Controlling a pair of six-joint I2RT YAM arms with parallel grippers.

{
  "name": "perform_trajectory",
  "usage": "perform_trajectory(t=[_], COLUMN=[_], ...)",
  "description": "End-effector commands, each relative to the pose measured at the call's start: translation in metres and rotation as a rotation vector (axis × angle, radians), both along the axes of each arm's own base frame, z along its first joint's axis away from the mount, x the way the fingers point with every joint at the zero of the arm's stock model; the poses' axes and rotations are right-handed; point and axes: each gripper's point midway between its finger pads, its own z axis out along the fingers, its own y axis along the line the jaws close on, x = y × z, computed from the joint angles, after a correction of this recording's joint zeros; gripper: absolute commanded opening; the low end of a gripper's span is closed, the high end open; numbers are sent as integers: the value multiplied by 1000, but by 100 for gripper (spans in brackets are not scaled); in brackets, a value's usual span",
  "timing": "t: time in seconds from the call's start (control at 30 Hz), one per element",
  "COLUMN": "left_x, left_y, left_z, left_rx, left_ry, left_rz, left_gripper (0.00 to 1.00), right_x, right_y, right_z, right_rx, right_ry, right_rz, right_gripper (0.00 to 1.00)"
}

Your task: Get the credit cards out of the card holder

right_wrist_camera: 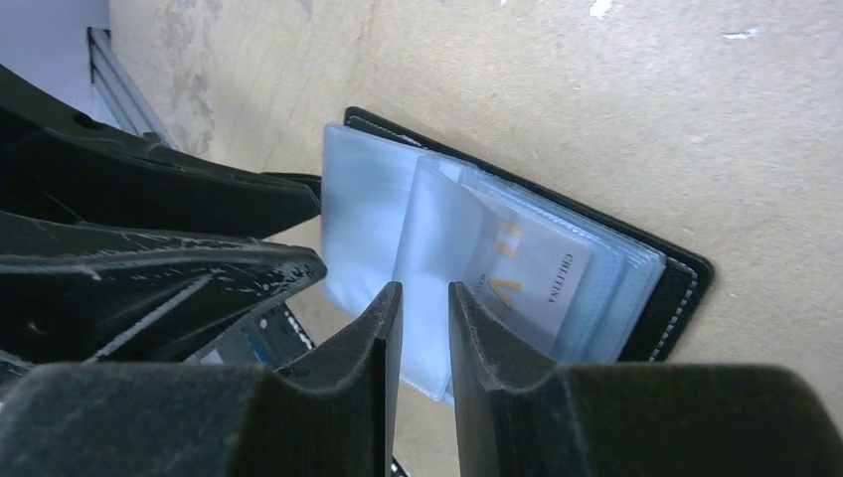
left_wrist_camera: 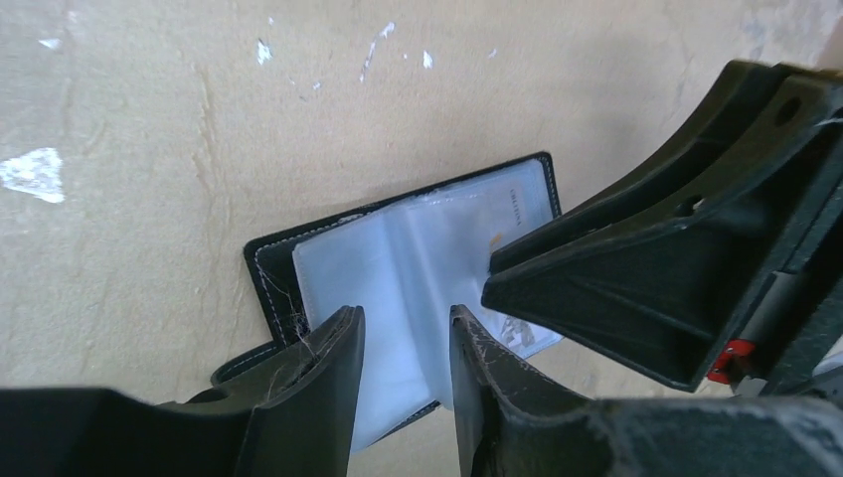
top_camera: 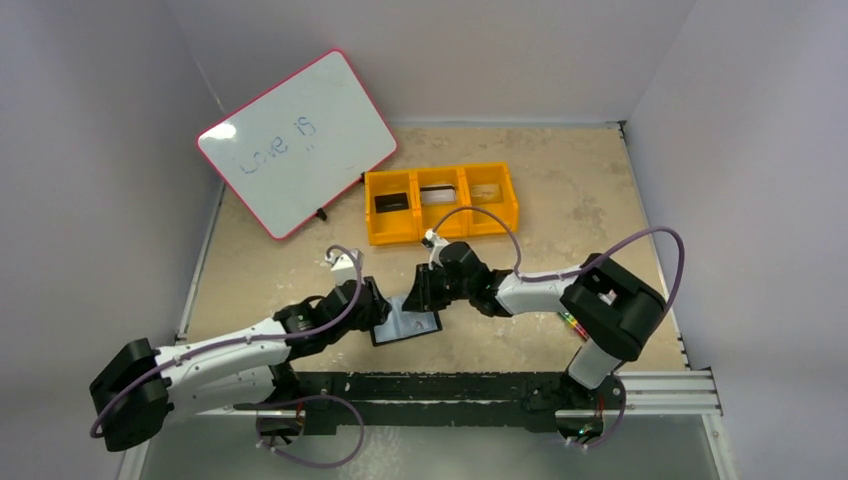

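- Left gripper (left_wrist_camera: 403,343) fingers up close, apart over a clear sleeve (left_wrist_camera: 398,258).
- Right gripper (right_wrist_camera: 424,328) narrowed around a sleeve leaf (right_wrist_camera: 427,248); whether it grips, can't tell.
- Card holder (right_wrist_camera: 684,288) lies open between them, pale credit card (right_wrist_camera: 542,273) inside.

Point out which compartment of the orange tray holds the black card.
The left compartment of the orange tray: it holds the black card; the middle one has a silvery card, the right one a pale tan card.

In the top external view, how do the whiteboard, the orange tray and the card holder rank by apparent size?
Largest: whiteboard.
Middle: orange tray.
Smallest: card holder, partly hidden by the arms.
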Motion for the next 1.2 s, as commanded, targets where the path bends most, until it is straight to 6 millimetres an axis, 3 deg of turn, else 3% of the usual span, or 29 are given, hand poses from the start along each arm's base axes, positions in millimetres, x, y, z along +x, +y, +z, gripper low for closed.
perform_trajectory(t=[0.0,0.53,0.7,0.8,0.97,1.17], left_x=[7,16,17,16,16,20], left_y=[17,66,87,95,89,45], left_z=[11,52,68,76,83,91], left_rx=[-15,-49,-35,-30,-53,-143], left_ry=[-54,-180,-228,-243,-245,-236], left_rz=[94,309,378,399,376,230], left_gripper=[37,40,42,43,45,46], right_x=[2,-7,-19,-17,-7,19], right_y=[27,59,82,85,64,7], right_z=[35,36,41,51,62,46], right_rx=[149,206,208,217,161,-21], right_ry=[-28,-1,-27,-64,-121,-166], right_rz=[51,196,274,269,166,-134], right_gripper=[26,29,31,32,33,31])
